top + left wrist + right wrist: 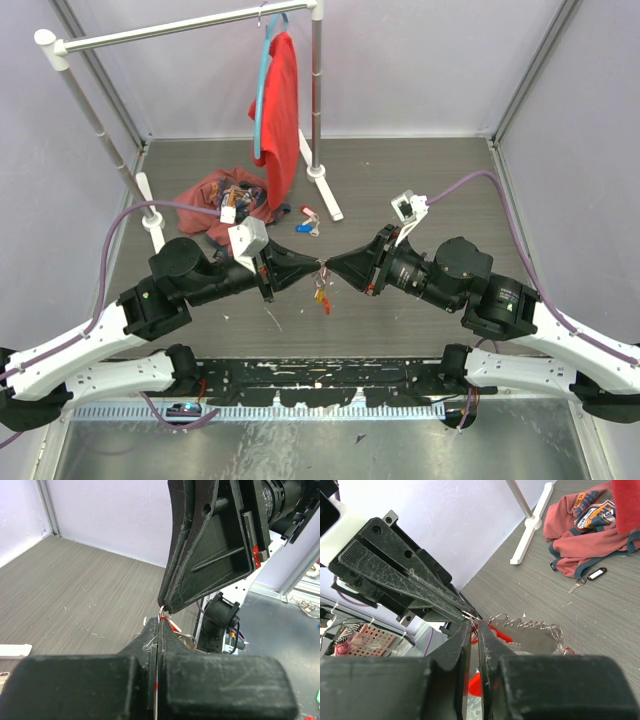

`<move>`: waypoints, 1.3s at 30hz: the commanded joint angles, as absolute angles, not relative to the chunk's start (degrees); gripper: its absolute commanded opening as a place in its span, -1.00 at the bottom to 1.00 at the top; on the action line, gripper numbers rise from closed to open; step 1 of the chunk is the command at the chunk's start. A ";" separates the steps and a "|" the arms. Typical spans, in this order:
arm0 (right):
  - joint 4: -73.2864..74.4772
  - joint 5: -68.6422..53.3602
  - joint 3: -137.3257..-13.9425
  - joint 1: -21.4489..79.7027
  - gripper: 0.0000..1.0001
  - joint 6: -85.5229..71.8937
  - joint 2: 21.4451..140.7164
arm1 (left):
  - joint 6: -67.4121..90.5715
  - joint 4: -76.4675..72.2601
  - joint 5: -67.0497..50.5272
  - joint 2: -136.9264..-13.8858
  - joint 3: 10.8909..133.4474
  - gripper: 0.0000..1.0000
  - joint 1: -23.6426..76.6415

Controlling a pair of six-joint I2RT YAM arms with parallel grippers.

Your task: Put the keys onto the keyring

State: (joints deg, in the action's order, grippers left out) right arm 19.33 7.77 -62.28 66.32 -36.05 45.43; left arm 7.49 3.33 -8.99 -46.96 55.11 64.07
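Both grippers meet tip to tip above the middle of the table. My left gripper [311, 264] [160, 621] is shut on the keyring [321, 270], whose thin silver wire pokes out at its tips. A red tag [326, 300] and a small yellow tag [319, 292] dangle below. My right gripper [331, 266] [475, 625] has its jaws nearly together, with a narrow gap around the ring wire. A flat silver piece with chain [535, 632] hangs just behind its fingers. Loose keys with a blue tag [306, 227] and a red tag [308, 211] lie on the table beyond.
A crumpled red shirt [222, 195] [580, 525] lies at the back left. Another red shirt [284, 110] hangs on a blue hanger from the white rack [180, 28], whose feet [326, 188] stand on the table. A tagged key [590, 575] lies beside the crumpled shirt.
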 commanded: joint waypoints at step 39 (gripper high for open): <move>22.75 9.45 -64.14 66.62 -0.90 -36.04 46.11 | 6.13 -0.55 -6.76 -45.57 55.33 -1.00 64.29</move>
State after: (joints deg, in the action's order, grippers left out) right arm 22.28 8.51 -62.30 66.32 -36.14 45.45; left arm 6.63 3.36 -7.42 -46.65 55.11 64.07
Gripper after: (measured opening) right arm 0.040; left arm 0.007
